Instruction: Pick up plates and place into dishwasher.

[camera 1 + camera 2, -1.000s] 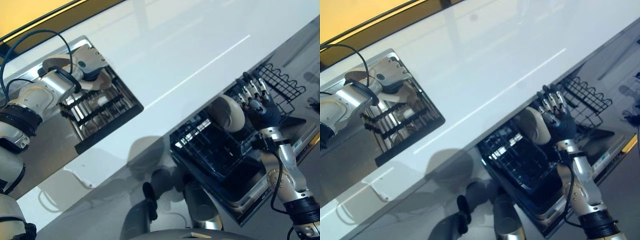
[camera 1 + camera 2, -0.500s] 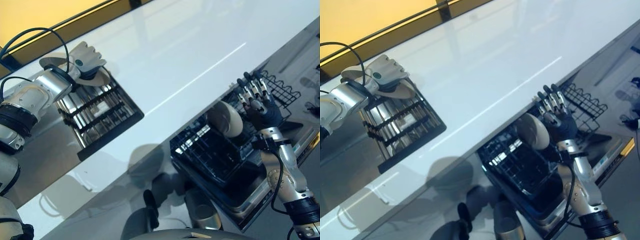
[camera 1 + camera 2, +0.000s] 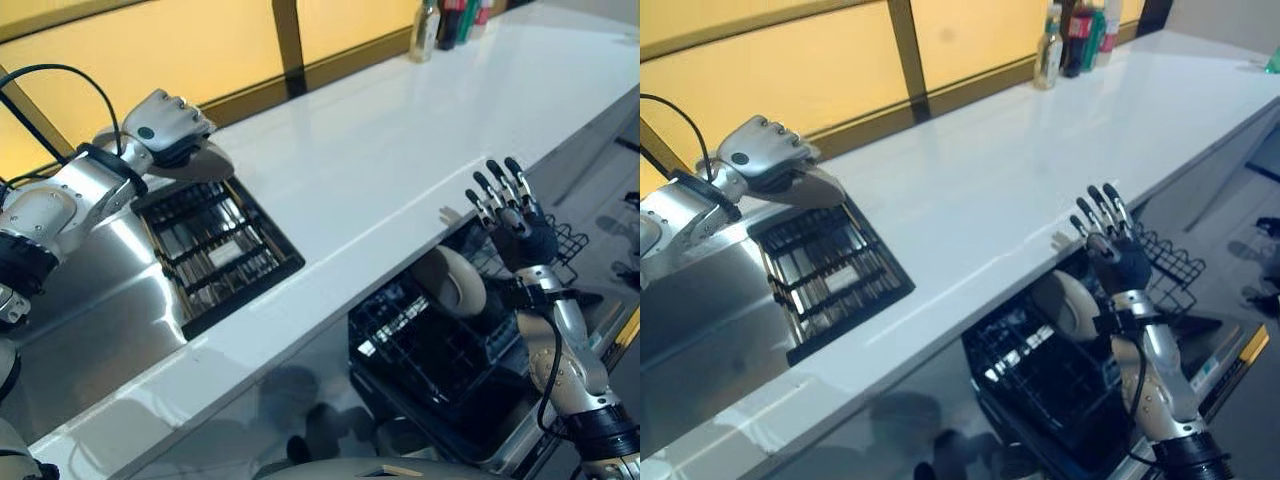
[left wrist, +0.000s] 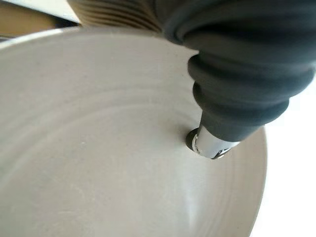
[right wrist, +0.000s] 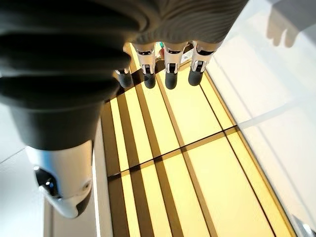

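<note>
My left hand (image 3: 160, 120) is shut on a pale beige plate (image 3: 203, 163), held level over the far corner of the black dish rack (image 3: 220, 250) in the sink. The left wrist view shows the plate's face (image 4: 98, 163) close up, with my thumb (image 4: 213, 143) pressed onto it. My right hand (image 3: 520, 228) is open, fingers (image 5: 170, 79) straight and pointing up, at the counter's front edge. Below it a second pale plate (image 3: 458, 282) stands upright in the dishwasher's dark wire rack (image 3: 425, 345).
A long white countertop (image 3: 380, 130) runs between the steel sink (image 3: 90, 310) and the open dishwasher under its front edge. Several bottles (image 3: 450, 18) stand at its far end. A wire basket (image 3: 565, 245) sits beyond my right hand.
The camera has tilted up. My left hand has lifted the plate out of the dish rack. My right hand has risen from beside the plate in the dishwasher rack to counter height.
</note>
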Tool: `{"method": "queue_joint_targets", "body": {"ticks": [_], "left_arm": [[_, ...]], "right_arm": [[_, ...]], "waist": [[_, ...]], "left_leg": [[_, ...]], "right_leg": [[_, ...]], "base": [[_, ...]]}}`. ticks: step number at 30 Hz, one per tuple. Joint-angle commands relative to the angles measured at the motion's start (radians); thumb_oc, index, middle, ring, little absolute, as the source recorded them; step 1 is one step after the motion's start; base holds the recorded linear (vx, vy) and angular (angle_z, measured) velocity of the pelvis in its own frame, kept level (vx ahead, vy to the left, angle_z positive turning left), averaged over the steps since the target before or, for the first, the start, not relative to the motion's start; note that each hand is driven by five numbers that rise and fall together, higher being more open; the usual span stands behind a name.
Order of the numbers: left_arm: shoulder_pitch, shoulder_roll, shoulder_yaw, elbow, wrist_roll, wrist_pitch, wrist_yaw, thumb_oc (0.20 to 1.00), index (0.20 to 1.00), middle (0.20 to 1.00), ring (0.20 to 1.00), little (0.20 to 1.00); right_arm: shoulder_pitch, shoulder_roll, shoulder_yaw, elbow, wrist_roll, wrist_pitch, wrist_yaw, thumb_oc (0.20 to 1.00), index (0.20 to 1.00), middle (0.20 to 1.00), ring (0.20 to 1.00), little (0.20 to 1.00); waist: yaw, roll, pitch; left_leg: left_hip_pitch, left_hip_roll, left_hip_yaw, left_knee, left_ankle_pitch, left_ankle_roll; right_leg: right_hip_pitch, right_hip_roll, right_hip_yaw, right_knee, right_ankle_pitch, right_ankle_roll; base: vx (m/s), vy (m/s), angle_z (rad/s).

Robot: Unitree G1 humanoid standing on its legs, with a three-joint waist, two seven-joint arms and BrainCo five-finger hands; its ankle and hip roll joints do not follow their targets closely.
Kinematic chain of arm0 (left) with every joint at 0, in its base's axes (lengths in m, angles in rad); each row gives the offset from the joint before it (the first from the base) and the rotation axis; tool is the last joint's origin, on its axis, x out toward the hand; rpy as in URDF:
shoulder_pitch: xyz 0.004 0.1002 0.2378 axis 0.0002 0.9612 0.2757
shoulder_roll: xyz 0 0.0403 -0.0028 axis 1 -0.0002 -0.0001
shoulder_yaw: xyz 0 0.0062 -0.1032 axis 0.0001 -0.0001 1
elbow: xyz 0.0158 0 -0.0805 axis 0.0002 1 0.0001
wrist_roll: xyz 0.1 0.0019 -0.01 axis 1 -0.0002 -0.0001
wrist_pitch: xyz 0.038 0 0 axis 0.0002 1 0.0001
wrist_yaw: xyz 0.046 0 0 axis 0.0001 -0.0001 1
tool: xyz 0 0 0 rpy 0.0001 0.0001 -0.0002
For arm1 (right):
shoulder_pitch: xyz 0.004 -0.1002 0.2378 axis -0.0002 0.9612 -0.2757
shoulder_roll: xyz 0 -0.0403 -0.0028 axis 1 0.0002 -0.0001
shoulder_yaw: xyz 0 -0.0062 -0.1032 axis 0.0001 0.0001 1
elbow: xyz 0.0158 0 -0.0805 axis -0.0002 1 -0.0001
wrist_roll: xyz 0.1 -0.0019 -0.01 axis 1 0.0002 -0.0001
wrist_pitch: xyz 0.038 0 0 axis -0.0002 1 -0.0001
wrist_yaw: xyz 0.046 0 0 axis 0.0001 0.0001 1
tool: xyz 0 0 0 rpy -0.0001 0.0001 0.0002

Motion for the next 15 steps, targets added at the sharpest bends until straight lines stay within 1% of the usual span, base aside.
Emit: {"method": "queue_joint_targets", "body": {"ticks": [1, 2, 3, 4, 8, 9, 11, 12, 14, 15], "left_arm": [[0.062, 0.045, 0.194, -0.024, -0.133, -0.023, 0.087, 0.200, 0.200, 0.200, 0.200, 0.200], [0.085, 0.040, 0.233, -0.044, -0.188, -0.043, 0.094, 0.200, 0.200, 0.200, 0.200, 0.200], [0.101, 0.036, 0.257, -0.055, -0.205, -0.047, 0.091, 0.200, 0.200, 0.200, 0.200, 0.200], [0.132, 0.014, 0.312, -0.084, -0.229, -0.056, 0.078, 0.200, 0.200, 0.200, 0.200, 0.200], [0.254, -0.055, 0.472, -0.182, -0.332, -0.092, 0.061, 0.200, 0.200, 0.200, 0.200, 0.200], [0.281, -0.084, 0.507, -0.202, -0.383, -0.116, 0.057, 0.200, 0.200, 0.200, 0.200, 0.200], [0.331, -0.151, 0.576, -0.263, -0.442, -0.138, 0.026, 0.200, 0.200, 0.200, 0.200, 0.200], [0.350, -0.169, 0.595, -0.284, -0.452, -0.134, 0.015, 0.200, 0.200, 0.200, 0.200, 0.200], [0.385, -0.248, 0.630, -0.337, -0.515, -0.157, -0.014, 0.200, 0.200, 0.200, 0.200, 0.200], [0.395, -0.272, 0.637, -0.352, -0.548, -0.169, -0.026, 0.200, 0.200, 0.200, 0.200, 0.200]], "right_arm": [[-0.005, 0.012, -0.038, -0.011, -0.096, -0.089, -0.061, 1.000, 1.000, 1.000, 1.000, 1.000], [-0.007, 0.011, -0.038, 0.006, -0.133, -0.096, -0.094, 1.000, 1.000, 1.000, 1.000, 1.000], [-0.009, 0.011, -0.038, 0.009, -0.136, -0.094, -0.103, 1.000, 1.000, 1.000, 1.000, 1.000], [-0.010, 0.020, -0.043, 0.013, -0.120, -0.084, -0.108, 1.000, 1.000, 1.000, 1.000, 1.000], [-0.002, 0.038, -0.068, 0.009, -0.123, -0.075, -0.100, 1.000, 1.000, 1.000, 1.000, 1.000], [-0.001, 0.045, -0.071, 0.006, -0.129, -0.076, -0.100, 1.000, 1.000, 1.000, 1.000, 1.000], [-0.006, 0.060, -0.072, 0.005, -0.147, -0.078, -0.098, 1.000, 1.000, 1.000, 1.000, 1.000], [-0.007, 0.062, -0.070, 0.003, -0.153, -0.078, -0.097, 1.000, 1.000, 1.000, 1.000, 1.000], [-0.016, 0.076, -0.068, -0.002, -0.185, -0.078, -0.099, 1.000, 1.000, 1.000, 1.000, 1.000], [-0.018, 0.079, -0.066, -0.003, -0.192, -0.078, -0.098, 1.000, 1.000, 1.000, 1.000, 1.000]], "waist": [[0.015, -0.007, -0.052], [0.020, -0.008, -0.057], [0.021, -0.007, -0.059], [0.029, -0.010, -0.066], [0.038, -0.016, -0.078], [0.040, -0.018, -0.080], [0.044, -0.022, -0.083], [0.044, -0.021, -0.084], [0.048, -0.025, -0.090], [0.048, -0.026, -0.092]], "left_leg": [[0.006, -0.036, 0.032, 0.048, -0.109, 0.052], [0.010, -0.038, 0.029, 0.045, -0.109, 0.053], [0.012, -0.039, 0.028, 0.044, -0.109, 0.053], [0.015, -0.042, 0.023, 0.041, -0.109, 0.053], [0.020, -0.051, 0.010, 0.039, -0.114, 0.058], [0.021, -0.053, 0.006, 0.039, -0.114, 0.058], [0.024, -0.057, -0.001, 0.037, -0.115, 0.060], [0.025, -0.058, -0.003, 0.035, -0.115, 0.060], [0.030, -0.061, -0.009, 0.026, -0.112, 0.061], [0.032, -0.061, -0.010, 0.023, -0.111, 0.061]], "right_leg": [[-0.040, 0.007, -0.007, -0.096, 0.123, 0.070], [-0.036, 0.007, -0.008, -0.100, 0.128, 0.071], [-0.035, 0.007, -0.009, -0.102, 0.129, 0.071], [-0.032, 0.009, -0.009, -0.105, 0.133, 0.071], [-0.029, 0.012, -0.008, -0.107, 0.144, 0.071], [-0.029, 0.013, -0.008, -0.107, 0.146, 0.071], [-0.029, 0.015, -0.006, -0.104, 0.153, 0.071], [-0.029, 0.015, -0.006, -0.105, 0.154, 0.071], [-0.026, 0.017, -0.006, -0.109, 0.159, 0.072], [-0.026, 0.017, -0.005, -0.110, 0.162, 0.073]], "base": [[-0.05, 0.000, 0.03], [-0.05, 0.006, 0.08], [-0.07, 0.014, 0.08], [-0.06, 0.013, 0.07], [-0.07, 0.006, 0.02], [-0.07, 0.008, 0.04], [-0.07, 0.005, 0.09], [-0.07, 0.002, 0.08], [-0.07, -0.001, 0.03], [-0.06, -0.008, 0.01]]}}
